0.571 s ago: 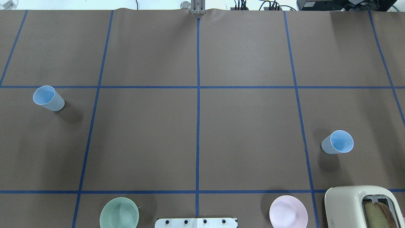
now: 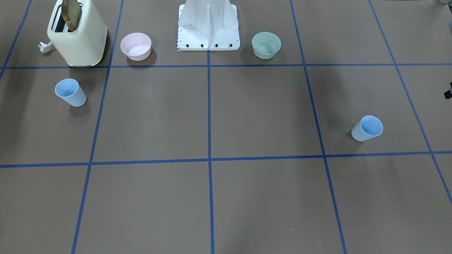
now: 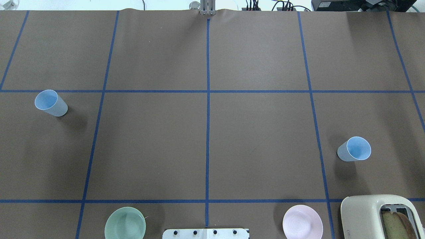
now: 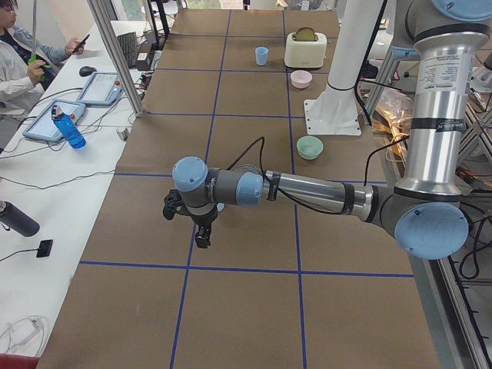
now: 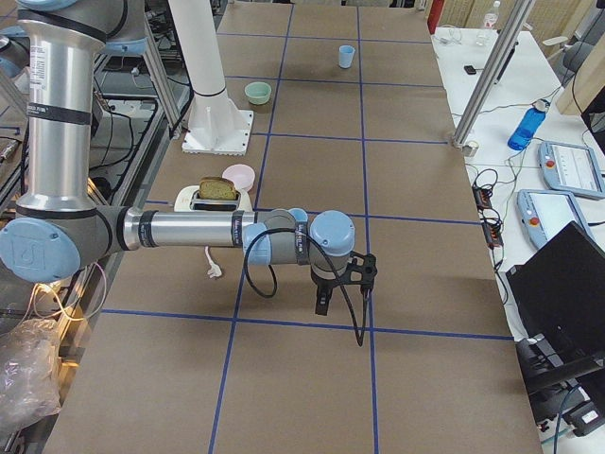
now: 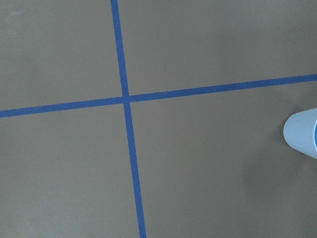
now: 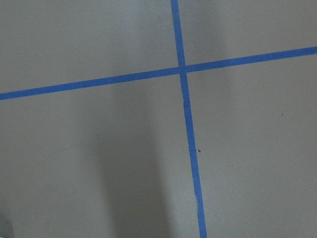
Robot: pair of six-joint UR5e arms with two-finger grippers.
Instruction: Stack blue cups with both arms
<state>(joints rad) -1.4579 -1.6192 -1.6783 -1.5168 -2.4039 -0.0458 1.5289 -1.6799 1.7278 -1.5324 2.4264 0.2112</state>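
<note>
1. Table [image 3: 259, 139]: brown paper cover with a blue tape grid. Everything below stands on it.

2. Left arm [image 4: 307, 192]: stretched low over its own end of the table, wrist pointing down.

3. Right arm [image 5: 189, 230]: the same pose at the opposite end.

4. White pedestal [image 2: 208, 24]: at the robot's edge, on the centre line.

5. Cream toaster [image 3: 368, 215]: a slice of bread in one slot, on the robot's right, near the right-hand cup.

6. Mint-green bowl [image 3: 125, 223] and pink bowl [image 3: 302, 221]: either side of the pedestal. Not wanted.

7. Blue cups: both upright, mouths up, well apart.
   - The left-hand cup [image 3: 50, 103] is near the table's left end. Its edge just shows at the border of the left wrist view [image 6: 302, 136].
   - The right-hand cup [image 3: 354, 149] stands ahead of the toaster.

8. Left gripper [image 4: 201, 234] and right gripper [image 5: 321, 301]: each hangs above bare paper and touches nothing. Only the side views show them, and the fingers of both are fully spread.

Handling note, as a judgement: the step in hand looks like the approach, with nothing gripped yet.
- Each arm should take the cup on its own side.
- Centre the cup between spread fingers before descending.
- Close gently on the wall, since a light tumbler tips or skids if nudged.
- For nesting, line up the two axes first; the taper should guide the rest.
- The right arm should keep clear of the toaster.
</note>
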